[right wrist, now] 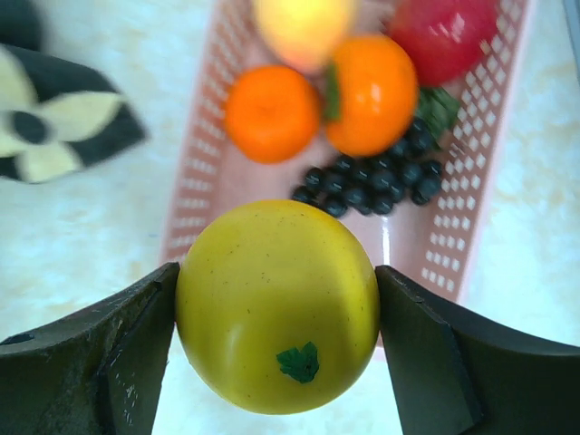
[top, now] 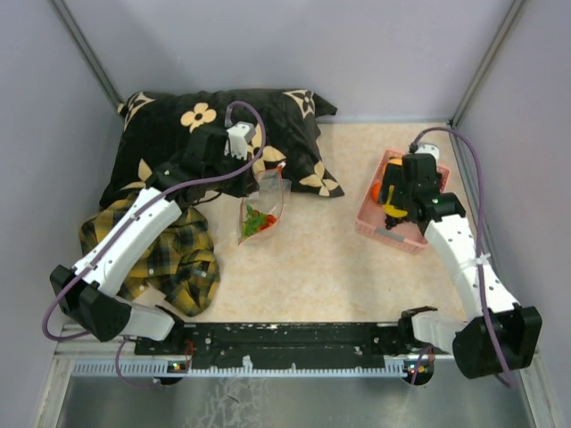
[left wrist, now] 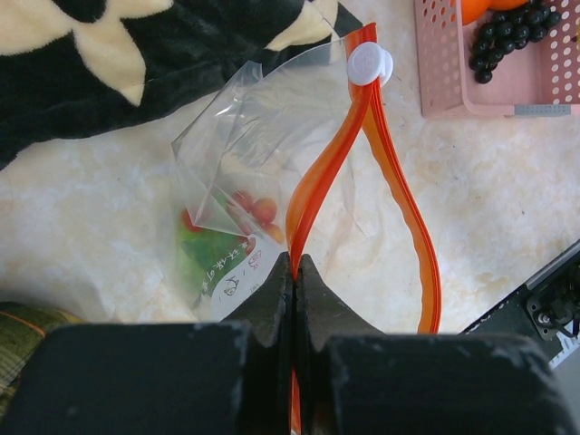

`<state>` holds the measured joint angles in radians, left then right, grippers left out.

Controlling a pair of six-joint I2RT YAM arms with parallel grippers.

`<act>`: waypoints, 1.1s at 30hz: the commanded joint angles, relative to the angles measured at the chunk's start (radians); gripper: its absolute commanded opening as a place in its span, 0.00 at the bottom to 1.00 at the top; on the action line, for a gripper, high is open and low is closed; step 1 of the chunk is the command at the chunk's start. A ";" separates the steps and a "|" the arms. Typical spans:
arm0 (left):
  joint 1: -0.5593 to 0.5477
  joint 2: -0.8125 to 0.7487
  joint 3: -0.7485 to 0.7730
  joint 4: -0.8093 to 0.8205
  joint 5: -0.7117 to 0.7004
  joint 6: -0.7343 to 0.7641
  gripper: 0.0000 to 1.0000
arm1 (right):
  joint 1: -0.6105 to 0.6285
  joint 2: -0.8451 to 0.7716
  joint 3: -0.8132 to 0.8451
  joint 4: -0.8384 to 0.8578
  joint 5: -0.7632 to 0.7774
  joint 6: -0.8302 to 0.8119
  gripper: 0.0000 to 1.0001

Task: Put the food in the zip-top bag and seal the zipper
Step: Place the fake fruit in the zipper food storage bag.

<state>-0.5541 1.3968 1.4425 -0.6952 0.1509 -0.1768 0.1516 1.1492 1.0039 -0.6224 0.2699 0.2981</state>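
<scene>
R jaws are clamped on the lemon (right wrist: pixel 272 272), one pad each side at its widest part, holding it clear above the pink basket (right wrist: pixel 507 181) on the R side of the worktop (top: pixel 339 259). L jaws are pinched tight on one lip of the zipper (left wrist: pixel 313 190), partway along from the white slider (left wrist: pixel 370 65). That props the zip-top bag (left wrist: pixel 263 127) w/ its mouth apart in a long narrow loop. Bag sits mid-worktop by the pillow (top: pixel 178 134) corner; touching it or not, can't tell. Some red & green bits (left wrist: pixel 240 213) are already at its bottom.

Handling, my guess: lemon looks hard, glossy and light. It's round, so it prob. slips if squeezed off-centre; a grip across the middle seems right. Bag is thin crinkly film, floppy, won't hold shape by itself. The orange strip looks like the only stiffish part, so that's where to hold it. The free lip sags away w/ nothing holding it.

Left in basket: oranges (right wrist: pixel 272 113), red apple (right wrist: pixel 444 32), grapes (right wrist: pixel 381 177), green piece (right wrist: pixel 441 107), plus a blurred pale-yellow fruit (right wrist: pixel 304 27) at the far end.

In the way: mouth gap looks slim vs. the lemon, so it may catch on the strip. Pillow crowds the bag's far side. Plaid cloth (top: pixel 178 259) lies under the L arm (top: pixel 134 232), near the bag. The two wrists could get tight over the bag.
</scene>
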 commanded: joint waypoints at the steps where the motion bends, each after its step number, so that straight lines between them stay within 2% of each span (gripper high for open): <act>1: 0.005 -0.012 -0.007 0.027 0.017 0.010 0.00 | 0.108 -0.077 0.117 0.014 -0.001 0.005 0.52; 10: 0.005 -0.013 -0.007 0.028 0.017 0.010 0.00 | 0.421 -0.099 0.193 0.132 0.000 0.009 0.52; 17: 0.004 -0.018 -0.008 0.028 0.019 0.009 0.00 | 0.591 -0.099 0.188 0.311 -0.056 -0.016 0.52; 27: 0.005 -0.021 -0.008 0.028 0.030 0.007 0.00 | 0.727 -0.031 0.073 0.741 -0.332 -0.013 0.52; 33: 0.005 -0.024 -0.008 0.029 0.036 0.006 0.00 | 0.741 0.044 -0.024 0.959 -0.422 -0.015 0.54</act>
<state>-0.5537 1.3968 1.4425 -0.6949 0.1654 -0.1776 0.8825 1.1576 1.0298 0.0990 -0.0673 0.2901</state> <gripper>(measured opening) 0.008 0.799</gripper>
